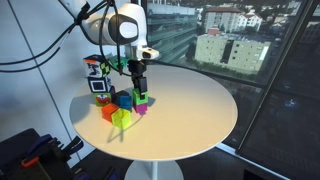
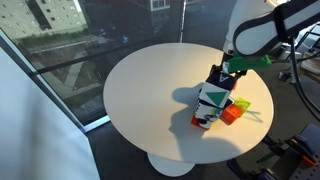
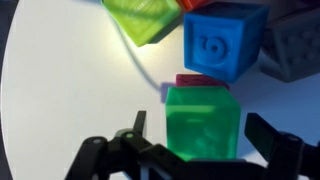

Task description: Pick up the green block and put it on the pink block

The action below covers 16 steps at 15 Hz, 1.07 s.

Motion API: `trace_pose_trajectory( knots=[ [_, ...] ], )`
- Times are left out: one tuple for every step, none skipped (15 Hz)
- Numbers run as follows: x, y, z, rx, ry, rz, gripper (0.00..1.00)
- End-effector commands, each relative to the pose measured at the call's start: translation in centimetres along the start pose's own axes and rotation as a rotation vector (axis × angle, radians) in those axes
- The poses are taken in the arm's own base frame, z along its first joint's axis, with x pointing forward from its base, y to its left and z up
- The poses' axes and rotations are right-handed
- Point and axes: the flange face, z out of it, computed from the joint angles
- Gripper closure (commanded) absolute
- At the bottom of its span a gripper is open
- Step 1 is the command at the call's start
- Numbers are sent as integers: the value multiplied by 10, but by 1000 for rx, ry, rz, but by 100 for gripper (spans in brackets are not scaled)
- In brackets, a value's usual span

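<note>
In the wrist view the green block [image 3: 203, 120] sits squarely on top of the pink block [image 3: 200, 80], of which only a thin magenta edge shows. My gripper [image 3: 200, 132] is open around the green block, with a small gap between each finger and the block's sides. In an exterior view the gripper [image 1: 138, 82] hangs straight down over the green block [image 1: 141, 93] stacked on the pink block [image 1: 143, 103]. In an exterior view [image 2: 228, 80] a patterned box hides both blocks.
A blue cube [image 3: 222, 40], a lime-yellow cube [image 3: 145, 18], a grey cube [image 3: 295, 45] and an orange-red block [image 1: 108, 111] crowd just beyond the stack. A patterned box [image 2: 208, 105] stands beside them. All rest on a round white table [image 1: 195, 115].
</note>
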Motion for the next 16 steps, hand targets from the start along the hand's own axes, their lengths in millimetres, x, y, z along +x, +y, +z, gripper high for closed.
trace_pose_trajectory(
  knots=[
    [2,4,-12,-6,-24,-17,0],
    [1,5,-14,-3,-30,-22,0],
    [1,7,-17,2,-34,-29,0],
    [1,10,-21,7,-37,-38,0],
    [0,12,-25,13,-41,-50,0],
    [0,15,-29,17,-43,-59,0],
    [0,18,-34,23,-46,-70,0],
    [0,21,-39,32,-49,-81,0],
    [0,25,-44,43,-56,-94,0],
    [0,28,-48,50,-64,-105,0],
    [0,31,-52,58,-72,-116,0],
    [-1,35,-56,62,-82,-126,0],
    [-1,39,-60,62,-90,-138,0],
    [-2,43,-65,55,-98,-146,0],
    [-3,48,-69,47,-105,-155,0],
    [-4,52,-73,40,-112,-158,0]
  ],
)
